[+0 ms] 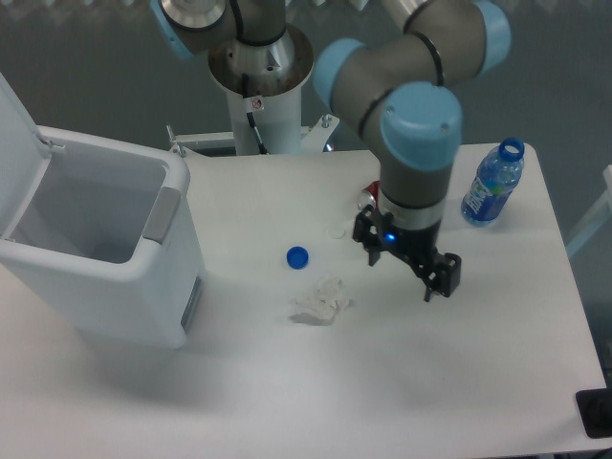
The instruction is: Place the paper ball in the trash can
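My gripper (404, 270) hangs well above the table (459, 382), fingers spread apart and pointing down, nothing between them. One fingertip sits near the red can (369, 199), the other further out toward the table's right half. A blue light glows on the gripper body. My wrist stands roughly vertical over it, the light-blue elbow joint above, the forearm running back up and left to the base column (260, 86) behind the table's far edge.

The arm hides the small bottle area beside the red can; only a bit of the can shows. The blue water bottle (492, 184), uncapped, stands upright well to the right, near the far right corner.

White paper wad (319, 301) lies on the table left of the gripper, apart from it, not touched. A blue bottle cap (297, 256) lies just beyond it.

The trash can (115, 287) sits at the table's left end, lid (11, 143) swung up, well apart from the gripper. I can't see the paper ball itself inside the bin; it lies on the table.
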Motion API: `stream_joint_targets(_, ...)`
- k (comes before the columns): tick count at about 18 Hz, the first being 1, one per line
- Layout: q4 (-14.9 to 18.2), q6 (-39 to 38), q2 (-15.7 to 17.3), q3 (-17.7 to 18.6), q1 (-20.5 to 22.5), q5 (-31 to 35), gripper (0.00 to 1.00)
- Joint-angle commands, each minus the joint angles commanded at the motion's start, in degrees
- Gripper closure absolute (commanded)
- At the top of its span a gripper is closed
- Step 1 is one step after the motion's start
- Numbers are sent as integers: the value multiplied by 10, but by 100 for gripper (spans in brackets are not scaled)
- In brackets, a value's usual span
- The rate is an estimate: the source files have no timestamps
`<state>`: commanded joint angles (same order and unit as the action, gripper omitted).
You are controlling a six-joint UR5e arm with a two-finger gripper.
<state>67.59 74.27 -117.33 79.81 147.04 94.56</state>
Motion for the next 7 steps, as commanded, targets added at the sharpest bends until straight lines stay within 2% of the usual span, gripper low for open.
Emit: stream_joint_targets(7,-1,-5,-1,5,-4,-2,0)
